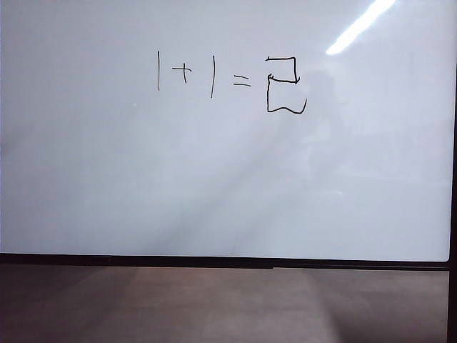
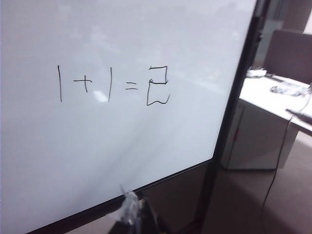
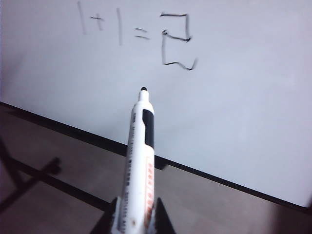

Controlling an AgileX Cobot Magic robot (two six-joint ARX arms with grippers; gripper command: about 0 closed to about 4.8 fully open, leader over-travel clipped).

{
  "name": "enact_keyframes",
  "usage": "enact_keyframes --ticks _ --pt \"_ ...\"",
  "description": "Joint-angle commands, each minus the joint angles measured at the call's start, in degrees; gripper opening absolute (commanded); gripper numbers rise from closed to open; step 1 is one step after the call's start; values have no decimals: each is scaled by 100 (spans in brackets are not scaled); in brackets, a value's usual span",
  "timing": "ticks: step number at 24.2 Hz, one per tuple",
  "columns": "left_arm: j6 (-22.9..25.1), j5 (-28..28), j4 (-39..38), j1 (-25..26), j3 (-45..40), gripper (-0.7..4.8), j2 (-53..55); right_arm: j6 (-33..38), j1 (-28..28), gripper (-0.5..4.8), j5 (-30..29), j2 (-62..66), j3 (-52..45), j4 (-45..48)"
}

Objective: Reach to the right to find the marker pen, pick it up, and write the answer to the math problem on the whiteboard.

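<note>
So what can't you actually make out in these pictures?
- Left gripper: left wrist view, cut off by the frame edge and blurred; whether its jaws are open is unclear.
- Right gripper: right wrist view, only its tips show, shut on the marker pen; the pen's print is too blurred to read.
- Exterior view: neither arm shows, only the whiteboard and the answer.

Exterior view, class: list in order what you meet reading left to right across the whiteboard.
On the whiteboard: the math problem → the answer → the lamp glare streak → the board's black rim. Neither gripper shows here.
</note>
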Motion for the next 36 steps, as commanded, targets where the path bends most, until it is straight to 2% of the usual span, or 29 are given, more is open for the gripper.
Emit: enact_keyframes --ticks 1,3,10,17,25,32,34,36 --pt "-57 59 74 9 -599 -5 -503 487 13 -6 -103 -459 -586 188" --pt "-61 96 227 9 -997 -5 -710 634 20 -6 -116 -455 -796 190" --pt "-76 393 1513 2 -2481 -5 -728 638 15 -6 -68 -459 -1600 841" --pt "-101 448 2503 2 -3456 -5 -728 804 15 -6 -72 -461 -2256 964" --pt "-122 426 1982 4 -3449 -4 -728 807 9 -5 -66 -461 -2579 1196" --pt "-120 426 1945 22 -3449 -4 -752 807 4 -5 -83 -463 -2579 1200" --pt "-120 590 1910 319 -3445 -4 -931 807 4 -5 -83 -463 -2579 1200" --pt "-120 1257 1888 1270 -3447 -4 -1123 807 -212 -5 -96 -463 -2581 1204"
